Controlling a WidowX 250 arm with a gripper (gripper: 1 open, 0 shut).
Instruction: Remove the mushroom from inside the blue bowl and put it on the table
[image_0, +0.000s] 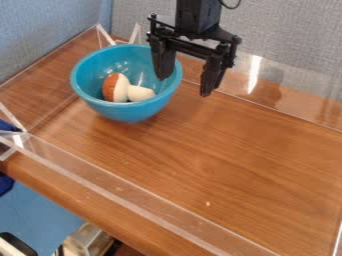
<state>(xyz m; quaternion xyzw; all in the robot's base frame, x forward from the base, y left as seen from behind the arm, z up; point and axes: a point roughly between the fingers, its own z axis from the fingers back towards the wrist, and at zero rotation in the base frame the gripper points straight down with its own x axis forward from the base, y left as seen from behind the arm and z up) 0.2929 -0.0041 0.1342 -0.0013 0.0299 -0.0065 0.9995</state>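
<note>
Camera view, single item list. Table (227, 150): reddish-brown wood, grain showing, low clear walls round the edge. Blue bowl (127, 83): glossy turquoise, standing on the wood toward ten o'clock of the tabletop. Mushroom (124, 90): lying on its side inside the bowl, orange-brown cap at nine o'clock, cream stem at three. Gripper (187, 75): black, pointing down, fingers spread wide and carrying nothing, hanging over the bowl's rim at its three o'clock side, above and apart from the mushroom. Step in hand, by my reckoning: the approach, extraction not yet begun. Next move would call for shifting toward nine o'clock over the mushroom, descending into the bowl clear of the rim, then pinching the small toy.
</note>
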